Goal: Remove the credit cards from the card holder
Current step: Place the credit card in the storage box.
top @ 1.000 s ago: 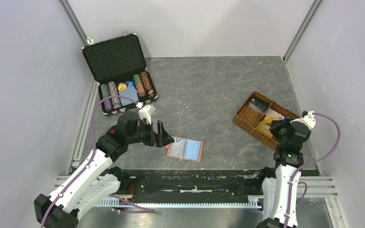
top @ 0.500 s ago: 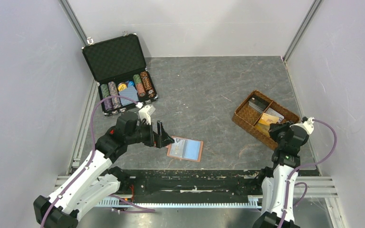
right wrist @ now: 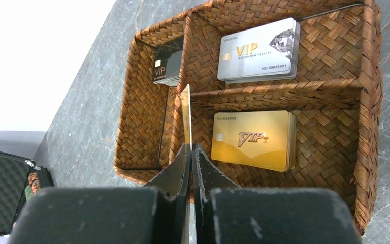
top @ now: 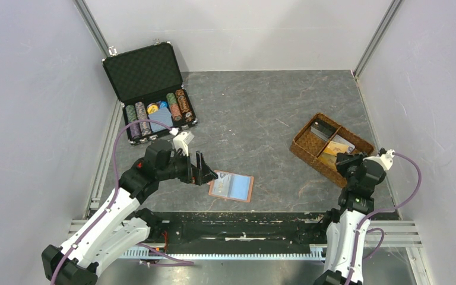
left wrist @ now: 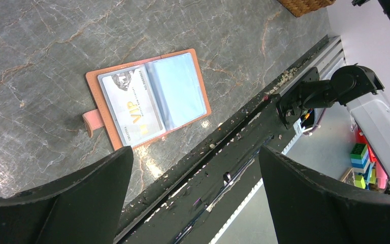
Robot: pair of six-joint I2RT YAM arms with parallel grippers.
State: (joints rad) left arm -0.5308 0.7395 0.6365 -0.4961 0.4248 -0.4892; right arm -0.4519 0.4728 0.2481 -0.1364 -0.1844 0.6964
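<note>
card holder [top: 231, 187] centre, credit cards [right wrist: 251, 138] in tray [top: 307, 158] right, chip case [top: 142, 74] back left

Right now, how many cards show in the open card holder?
1: a white VIP card in the card holder sleeve nearest the snap tab; the other sleeve looks empty. More may hide behind it.

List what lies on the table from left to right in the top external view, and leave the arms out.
black foam-lined chip case → open tan-brown leather card holder → brown woven divided tray
</note>
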